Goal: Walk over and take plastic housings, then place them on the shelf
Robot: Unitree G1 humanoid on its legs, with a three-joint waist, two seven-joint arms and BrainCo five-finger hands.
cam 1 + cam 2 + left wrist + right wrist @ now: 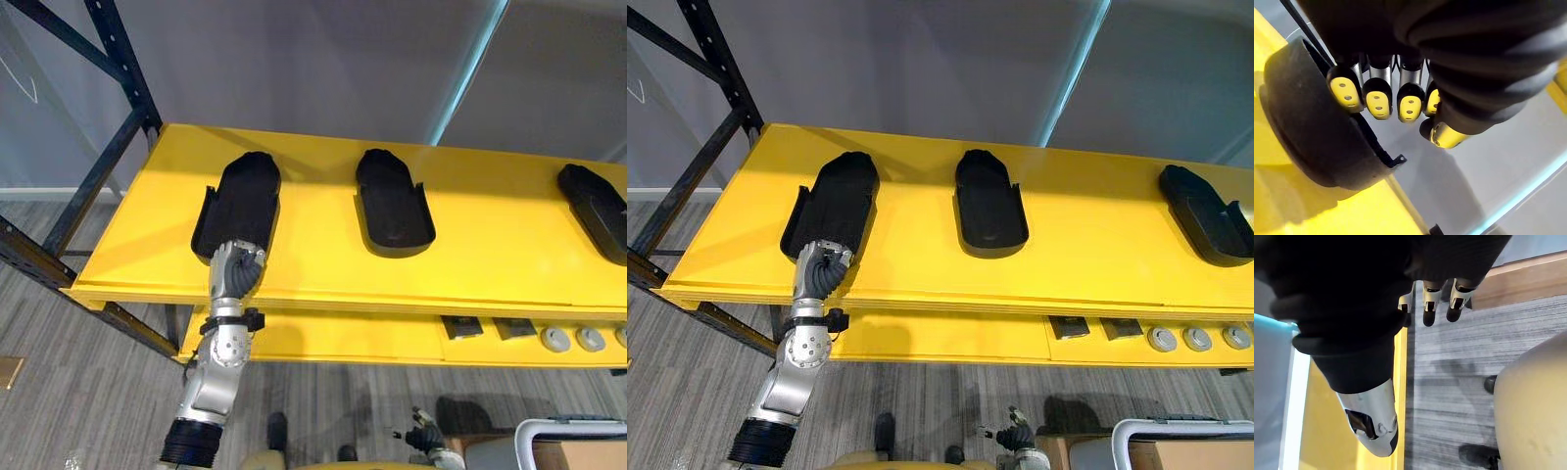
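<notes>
Left eye view has three black plastic housings lying flat on the yellow shelf [490, 264]. One is toward the shelf's left end [240, 201], one at mid-shelf [392, 206], and one at the shelf's right end [598, 211], all well apart.

The left hand [238, 266] sits at the shelf's front edge, against the near end of the left-end housing. Up close its fingertips [1376, 100] are curled in, with the outermost one right beside the housing's side wall. The thumb [1444, 134] hangs free, and nothing is pinched between them. I'd say that housing is already down on the shelf and the hand is done holding it.

The right hand [1429, 301] hangs low, below the shelf's front, with its fingers loose and apart and carrying nothing.

The step now looks like getting the left hand away cleanly. It should be drawn straight back off the shelf's front edge, lifted a touch first so the curled fingertips don't catch the wall and drag the housing. The shell looks light and may slide easily on the smooth yellow deck. Its near end lies close to the front edge, so any tug that way is the thing to avoid.
</notes>
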